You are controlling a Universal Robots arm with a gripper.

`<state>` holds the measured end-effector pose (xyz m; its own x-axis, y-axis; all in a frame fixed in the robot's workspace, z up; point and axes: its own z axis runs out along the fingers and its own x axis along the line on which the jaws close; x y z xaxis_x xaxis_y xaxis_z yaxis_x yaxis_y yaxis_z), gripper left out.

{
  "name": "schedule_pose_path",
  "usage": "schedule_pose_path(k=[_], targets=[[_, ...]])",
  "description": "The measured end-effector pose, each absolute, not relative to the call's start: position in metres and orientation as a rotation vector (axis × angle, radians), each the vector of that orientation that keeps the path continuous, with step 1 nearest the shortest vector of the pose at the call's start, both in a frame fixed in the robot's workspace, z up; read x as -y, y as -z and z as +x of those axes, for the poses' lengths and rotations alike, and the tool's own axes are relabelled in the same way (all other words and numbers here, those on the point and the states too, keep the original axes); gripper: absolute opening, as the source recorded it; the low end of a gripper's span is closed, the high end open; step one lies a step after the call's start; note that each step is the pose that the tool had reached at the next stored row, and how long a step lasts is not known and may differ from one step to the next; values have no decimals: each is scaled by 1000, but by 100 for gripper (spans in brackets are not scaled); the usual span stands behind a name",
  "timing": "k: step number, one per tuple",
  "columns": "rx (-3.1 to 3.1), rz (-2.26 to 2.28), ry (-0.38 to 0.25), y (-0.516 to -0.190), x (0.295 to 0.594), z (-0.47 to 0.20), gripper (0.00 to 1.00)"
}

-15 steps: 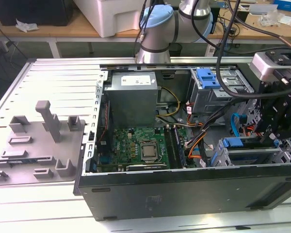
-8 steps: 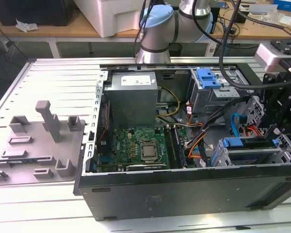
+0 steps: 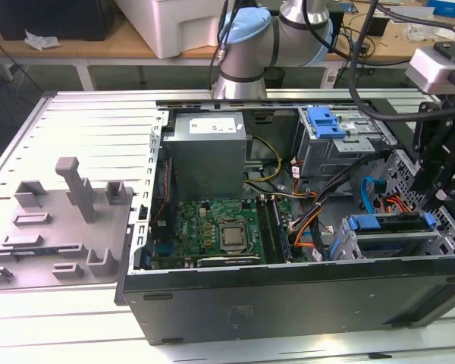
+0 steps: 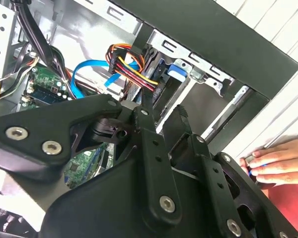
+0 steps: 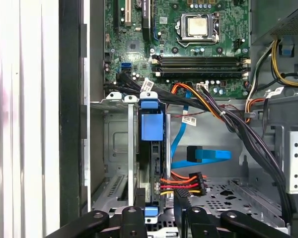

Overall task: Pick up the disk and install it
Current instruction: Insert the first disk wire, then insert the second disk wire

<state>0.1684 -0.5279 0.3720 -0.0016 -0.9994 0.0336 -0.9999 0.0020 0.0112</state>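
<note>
Standing by the open computer case (image 3: 288,307), I'm seeing the install step in hand rather than the pick-up: the disk (image 5: 151,126) is standing on edge in a slot of the grey drive cage (image 5: 114,148), at the exterior view's right of the case, its blue carrier tab facing up. The gripper (image 5: 160,201) is hanging right over it, and whether the jaws are clamped on the disk or merely straddling it I cannot tell. To my eye, seating it is calling for a straight push along the cage rails, clear of the blue data cable (image 5: 208,154) and the power plug (image 5: 196,182). The disk's label is hidden, and a person's hand (image 4: 275,161) is resting on the counter (image 3: 83,114) beside the case.
</note>
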Motion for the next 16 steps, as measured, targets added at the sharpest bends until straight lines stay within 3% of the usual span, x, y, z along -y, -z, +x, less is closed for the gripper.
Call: schedule_pose_path(k=[16], targets=[[2202, 2198, -23, -373, 526, 168, 36]])
